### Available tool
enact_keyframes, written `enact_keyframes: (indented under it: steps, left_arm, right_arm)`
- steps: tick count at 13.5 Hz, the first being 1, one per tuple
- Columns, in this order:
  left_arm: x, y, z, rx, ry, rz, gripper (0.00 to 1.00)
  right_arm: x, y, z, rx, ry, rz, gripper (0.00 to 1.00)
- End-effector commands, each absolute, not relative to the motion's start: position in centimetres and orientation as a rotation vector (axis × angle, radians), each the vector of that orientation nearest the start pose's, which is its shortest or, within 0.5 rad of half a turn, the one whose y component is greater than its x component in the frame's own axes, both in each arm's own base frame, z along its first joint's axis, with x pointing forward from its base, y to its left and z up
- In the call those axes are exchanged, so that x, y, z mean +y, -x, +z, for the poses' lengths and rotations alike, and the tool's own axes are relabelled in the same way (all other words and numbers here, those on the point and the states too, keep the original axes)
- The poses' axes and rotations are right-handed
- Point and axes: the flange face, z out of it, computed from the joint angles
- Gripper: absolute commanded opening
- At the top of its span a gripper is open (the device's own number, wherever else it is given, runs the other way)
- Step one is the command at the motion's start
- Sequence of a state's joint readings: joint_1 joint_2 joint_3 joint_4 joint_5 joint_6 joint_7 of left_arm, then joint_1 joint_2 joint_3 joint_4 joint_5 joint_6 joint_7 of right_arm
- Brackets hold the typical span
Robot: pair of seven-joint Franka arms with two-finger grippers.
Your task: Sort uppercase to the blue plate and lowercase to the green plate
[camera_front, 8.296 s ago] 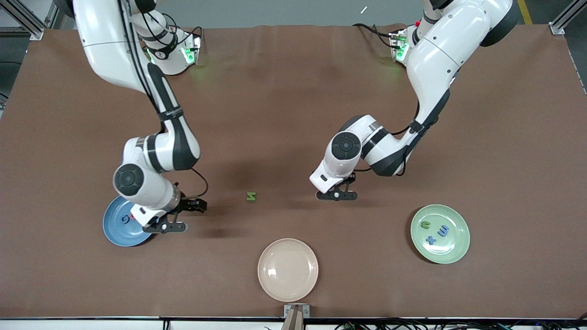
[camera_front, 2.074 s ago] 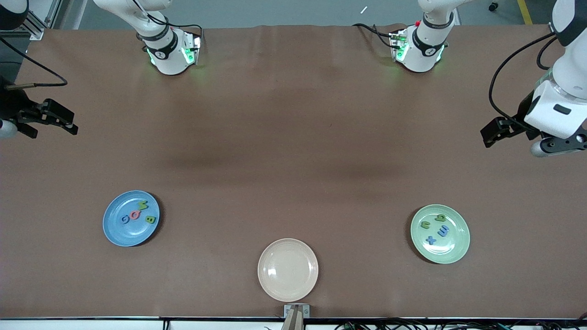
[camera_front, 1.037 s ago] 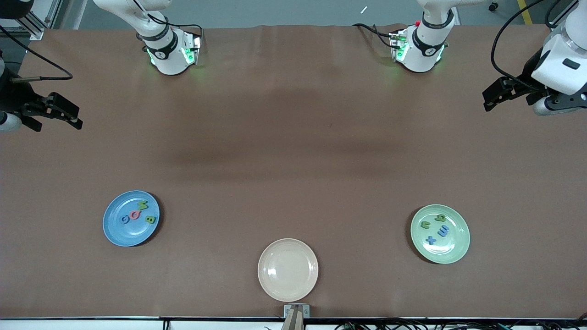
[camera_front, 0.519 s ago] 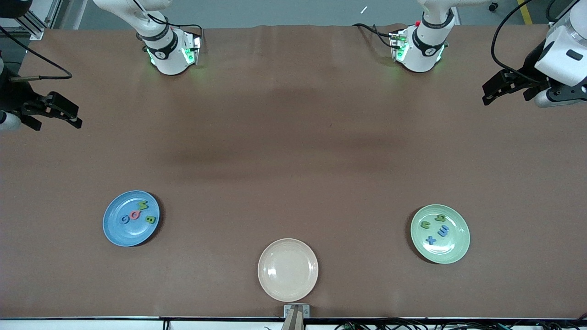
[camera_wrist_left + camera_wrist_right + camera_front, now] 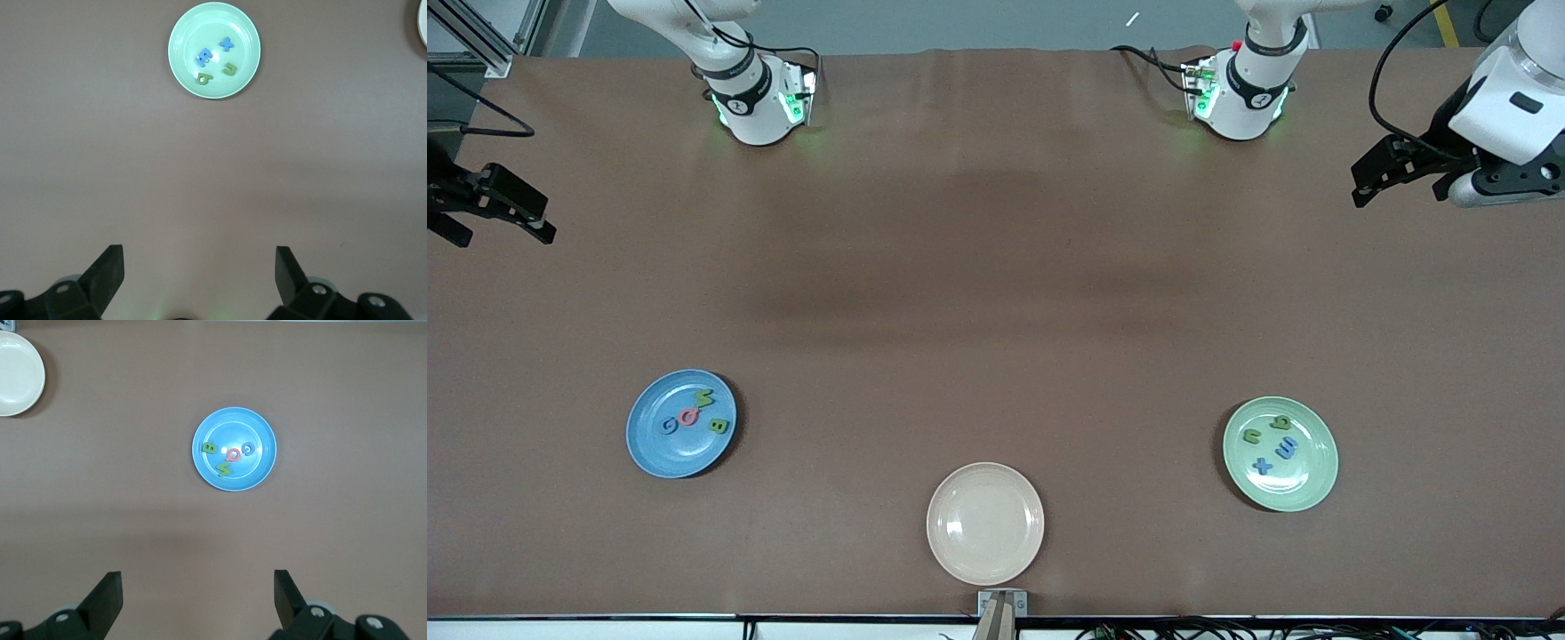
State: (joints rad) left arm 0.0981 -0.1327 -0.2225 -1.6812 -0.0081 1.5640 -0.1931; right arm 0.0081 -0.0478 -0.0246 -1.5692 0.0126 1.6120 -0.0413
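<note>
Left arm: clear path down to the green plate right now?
Probably yes. The left gripper hangs open over bare table at its arm's end; nothing stands between it and the green plate.

cream plate [image 5: 423,23] cut by left wrist view's edge; right end effector [image 5: 489,203] partly cropped in front view

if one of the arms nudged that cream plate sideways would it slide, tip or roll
The cream plate would probably slide rather than tip: it sits flat and low on the brown table cover. Its glossy surface suggests a hard, stiff glaze, so it would likely keep its shape but could chip. Rolling seems unlikely unless it were stood on edge.
</note>
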Motion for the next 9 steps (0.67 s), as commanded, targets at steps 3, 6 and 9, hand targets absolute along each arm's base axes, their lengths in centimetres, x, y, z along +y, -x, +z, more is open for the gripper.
enact_keyframes:
  steps: [3, 6, 9]
  left_arm:
    - [-6.62, -51.82, 65.11, -0.097, 3.140, -0.052, 1.00]
    - [-6.61, -52.10, 65.28, -0.104, 3.144, -0.056, 1.00]
    - [-6.54, -52.09, 65.29, -0.106, 3.137, -0.050, 1.00]
  right_arm:
    - [-0.61, -54.39, 65.84, -0.036, 3.164, -0.133, 1.00]
    - [-0.77, -54.37, 65.75, -0.021, 3.164, -0.128, 1.00]
    - [-0.86, -54.24, 65.62, -0.018, 3.165, -0.106, 1.00]
